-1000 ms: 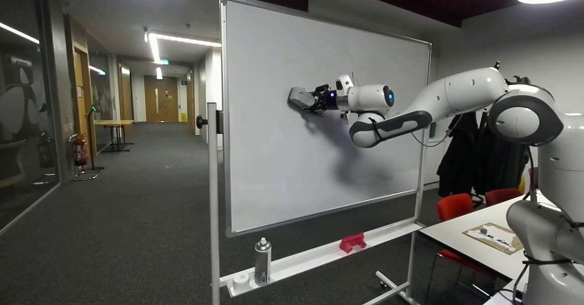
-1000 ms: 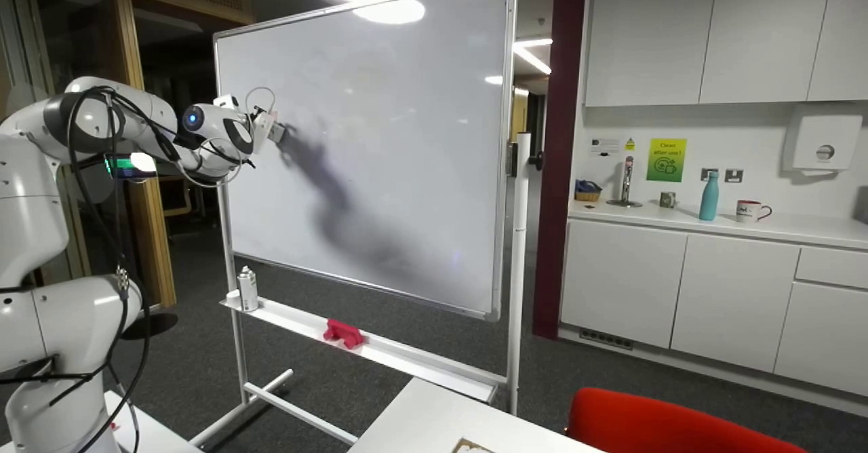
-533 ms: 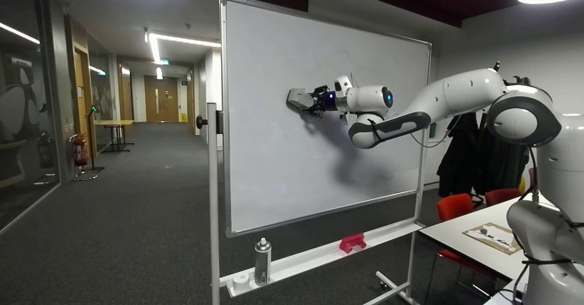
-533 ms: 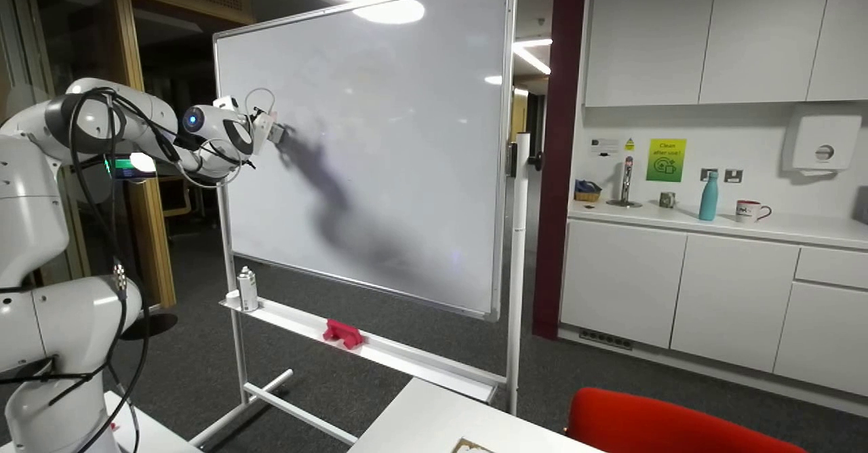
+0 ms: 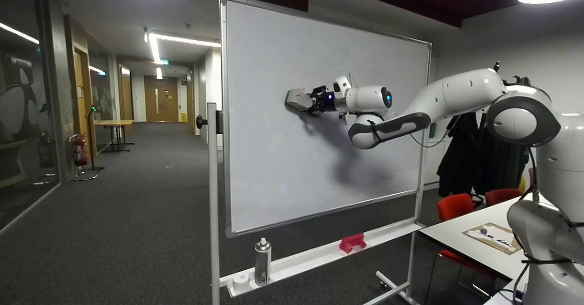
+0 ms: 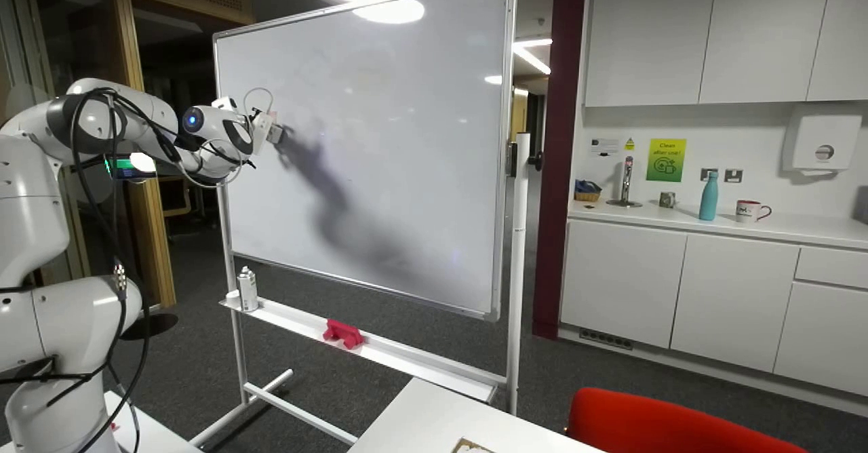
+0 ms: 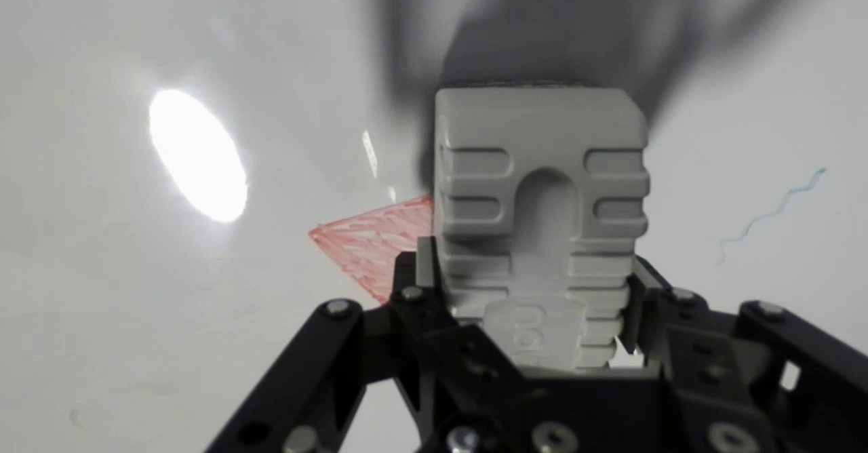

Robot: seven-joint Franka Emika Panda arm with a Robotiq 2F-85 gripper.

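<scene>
My gripper (image 7: 536,271) is shut on a grey ribbed eraser (image 7: 542,124), one finger on either side of it. In both exterior views the eraser (image 5: 297,98) is up at the whiteboard (image 5: 273,168), its far end seemingly against the surface. Left of the eraser in the wrist view, a red hatched patch (image 7: 366,243) comes to a point. The eraser and a finger hide the rest of that patch. A thin blue squiggle (image 7: 773,217) runs down the board to the right. The arm's shadow falls across the board.
Below the board, a ledge (image 5: 315,261) carries a spray can (image 5: 263,264), a small white roll (image 5: 241,281) and a red holder (image 5: 352,243). A white table (image 5: 449,225) with a cardboard piece (image 5: 492,239) stands near the arm's base. A red chair (image 6: 664,419) is close by.
The gripper and eraser have slid slightly along the board, leftward where the hallway shows. A bit of pink mark now shows above the eraser. The grip is unchanged.
</scene>
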